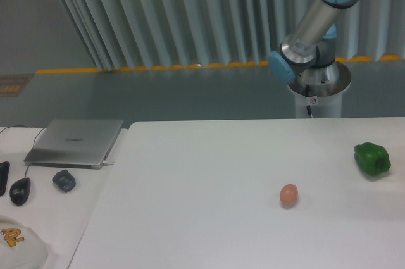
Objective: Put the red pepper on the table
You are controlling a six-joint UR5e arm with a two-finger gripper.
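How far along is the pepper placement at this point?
Nothing looks done: no red pepper is visible on the table, which holds only the egg and green pepper. The gripper is out of frame, so any hold is unconfirmed. The placement itself remains.

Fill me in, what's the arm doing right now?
Not much is visible. Only the arm shows: the elbow and upper links above its pedestal behind the table. The gripper is out of frame, so what it holds, if anything, can't be seen. No red pepper is in view. On the table are a green bell pepper near the right edge and a small egg nearer the middle, both untouched. A laptop and mouse sit on the separate desk at left.
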